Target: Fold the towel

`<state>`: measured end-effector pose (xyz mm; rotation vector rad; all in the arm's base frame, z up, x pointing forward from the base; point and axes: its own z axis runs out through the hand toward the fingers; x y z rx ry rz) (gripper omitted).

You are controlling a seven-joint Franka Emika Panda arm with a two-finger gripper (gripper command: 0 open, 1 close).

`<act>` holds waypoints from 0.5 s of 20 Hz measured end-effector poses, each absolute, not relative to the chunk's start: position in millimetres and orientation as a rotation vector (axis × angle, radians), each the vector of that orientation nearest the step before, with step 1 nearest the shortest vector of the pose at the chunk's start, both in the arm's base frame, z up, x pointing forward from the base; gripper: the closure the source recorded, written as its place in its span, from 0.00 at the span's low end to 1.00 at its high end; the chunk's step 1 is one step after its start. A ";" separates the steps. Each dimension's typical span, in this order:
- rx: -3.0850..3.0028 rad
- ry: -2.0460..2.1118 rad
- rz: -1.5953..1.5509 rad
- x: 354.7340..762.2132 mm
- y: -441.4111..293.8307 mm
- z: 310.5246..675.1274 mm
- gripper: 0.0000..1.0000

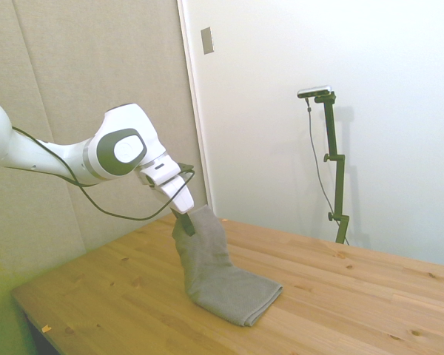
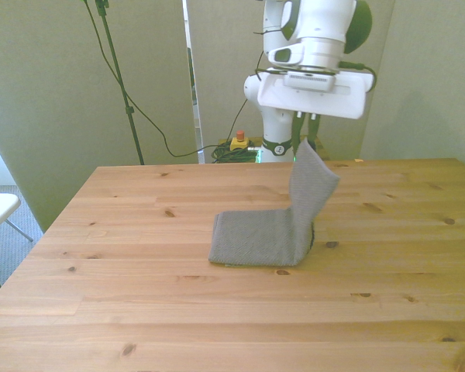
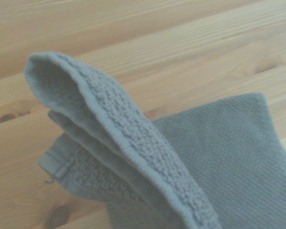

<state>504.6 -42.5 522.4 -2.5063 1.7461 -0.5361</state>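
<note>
Gripper (image 2: 304, 144) is pinching one end of the towel (image 2: 273, 229) and holding it up off the desk (image 2: 139, 294), so the raised flap can go over the other half, lying mid-desk.

One grey towel (image 1: 222, 277), one gripper (image 1: 185, 222) and one wooden table (image 2: 139, 310).

White arm (image 1: 52, 151) of rounded glossy segments; white disc caps ringed in dark grey-green at the joints. Thin black cable (image 1: 126, 214) loops under the wrist. Boxy white hand block, dark slim gripper (image 2: 304, 138) fingers. Base (image 2: 275, 147) shows a green glow, possibly a status light.
</note>
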 end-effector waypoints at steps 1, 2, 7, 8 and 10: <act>-2.483 1.757 -0.532 498.6 -60.3 524.5 1.00; -2.463 1.772 -0.531 492.2 -79.3 525.7 1.00; -2.381 1.831 -0.514 470.8 -165.7 503.8 1.00; -2.367 1.833 -0.509 469.4 -178.4 496.3 1.00; -2.349 1.809 -0.496 470.8 -194.5 484.0 1.00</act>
